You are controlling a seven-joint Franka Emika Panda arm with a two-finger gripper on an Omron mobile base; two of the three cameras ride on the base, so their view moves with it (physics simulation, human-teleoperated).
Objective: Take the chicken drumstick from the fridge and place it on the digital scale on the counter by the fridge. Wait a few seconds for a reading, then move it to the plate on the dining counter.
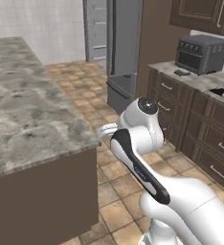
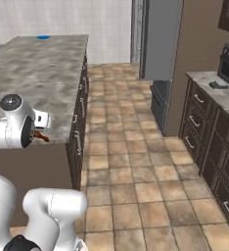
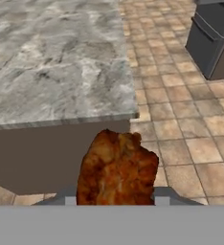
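I hold the chicken drumstick [image 3: 116, 170] clamped in my gripper [image 3: 115, 201], jaws pressed on its 2 sides at the bottom of the hand view, the meat hanging just off the near corner of the dining counter [image 3: 51, 57]. In the right base view the drumstick [image 2: 41, 137] pokes out beside my wrist, at the counter's near edge.

The blue plate [image 2: 43, 37] lies at the far end of that counter, well apart from the drumstick. My judgement: the carry along the counter is long, and since I grip an irregular, tapering piece, it could twist or slip out over the tiled floor [image 2: 131, 162] before I reach the plate. Swinging low, I could also knock the counter's edge.

The fridge [image 1: 123, 52], beyond the counter, looks open, though the angle is poor. I can read no brand, label or writing anywhere.
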